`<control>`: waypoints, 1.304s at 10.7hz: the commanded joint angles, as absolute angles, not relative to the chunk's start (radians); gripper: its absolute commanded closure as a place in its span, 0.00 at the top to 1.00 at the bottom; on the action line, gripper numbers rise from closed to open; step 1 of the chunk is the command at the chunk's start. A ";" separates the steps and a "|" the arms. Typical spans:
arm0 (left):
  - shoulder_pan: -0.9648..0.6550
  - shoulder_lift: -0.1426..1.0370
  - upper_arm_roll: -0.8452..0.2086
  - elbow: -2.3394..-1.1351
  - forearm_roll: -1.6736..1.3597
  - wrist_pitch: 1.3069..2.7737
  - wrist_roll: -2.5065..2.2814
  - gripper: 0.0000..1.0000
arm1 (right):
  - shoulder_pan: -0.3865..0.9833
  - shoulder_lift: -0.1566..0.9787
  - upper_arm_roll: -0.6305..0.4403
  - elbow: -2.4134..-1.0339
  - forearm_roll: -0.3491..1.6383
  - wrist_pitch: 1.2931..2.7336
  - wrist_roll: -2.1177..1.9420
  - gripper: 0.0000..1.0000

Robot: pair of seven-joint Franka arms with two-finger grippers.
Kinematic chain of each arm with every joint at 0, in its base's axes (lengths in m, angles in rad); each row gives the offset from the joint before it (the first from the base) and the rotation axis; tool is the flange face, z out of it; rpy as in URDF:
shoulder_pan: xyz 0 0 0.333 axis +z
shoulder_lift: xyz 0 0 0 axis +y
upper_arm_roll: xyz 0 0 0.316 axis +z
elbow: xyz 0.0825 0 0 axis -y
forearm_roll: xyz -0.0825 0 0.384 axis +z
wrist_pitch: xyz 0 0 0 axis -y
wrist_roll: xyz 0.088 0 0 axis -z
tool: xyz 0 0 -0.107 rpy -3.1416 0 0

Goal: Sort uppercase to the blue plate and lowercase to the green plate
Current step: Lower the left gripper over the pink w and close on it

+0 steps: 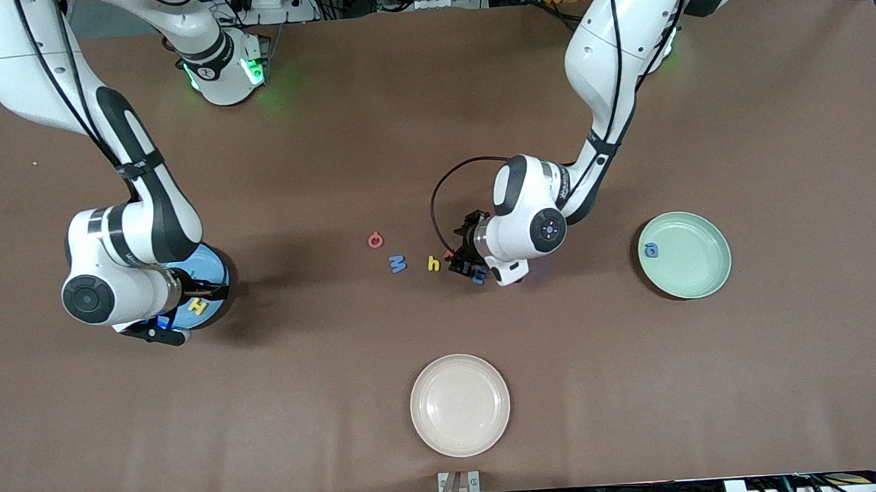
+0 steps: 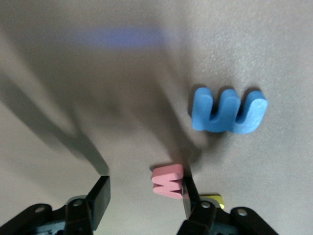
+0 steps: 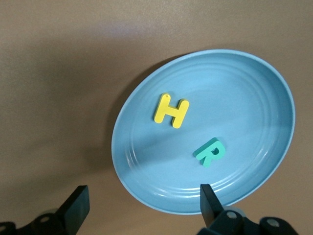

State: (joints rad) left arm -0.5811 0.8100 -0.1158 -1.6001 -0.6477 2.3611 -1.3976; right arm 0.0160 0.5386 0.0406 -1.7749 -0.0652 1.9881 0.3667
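My left gripper (image 2: 145,188) is low over the table with its jaws open. The red lowercase w (image 2: 168,181) lies between its fingers, against one of them. The blue lowercase m (image 2: 229,111) lies just past the fingertips. In the front view this gripper (image 1: 463,263) sits beside the yellow h (image 1: 433,263). The blue M (image 1: 397,264) and red Q (image 1: 375,240) lie toward the right arm's end. My right gripper (image 3: 143,196) hangs open over the blue plate's (image 3: 146,196) rim. The yellow H (image 3: 171,110) and teal R (image 3: 210,152) lie in that plate. The green plate (image 1: 695,280) holds the blue a (image 1: 651,249).
A cream-white plate (image 1: 459,404) stands near the front edge, nearer to the camera than the row of letters. The blue plate (image 1: 211,271) is largely covered by the right arm's wrist in the front view.
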 commanded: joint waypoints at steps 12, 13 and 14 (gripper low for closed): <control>-0.577 0.778 -0.103 -1.643 -0.673 2.367 -1.344 0.31 | 0.126 0.537 0.041 -1.764 -0.058 2.026 0.560 1.00; -0.577 0.776 -0.103 -1.643 -0.673 2.365 -1.344 0.30 | 0.136 0.537 0.041 -1.764 -0.011 2.032 0.561 1.00; -0.577 0.775 -0.103 -1.643 -0.672 2.365 -1.344 0.27 | 0.144 0.538 0.041 -1.764 0.021 2.043 0.561 1.00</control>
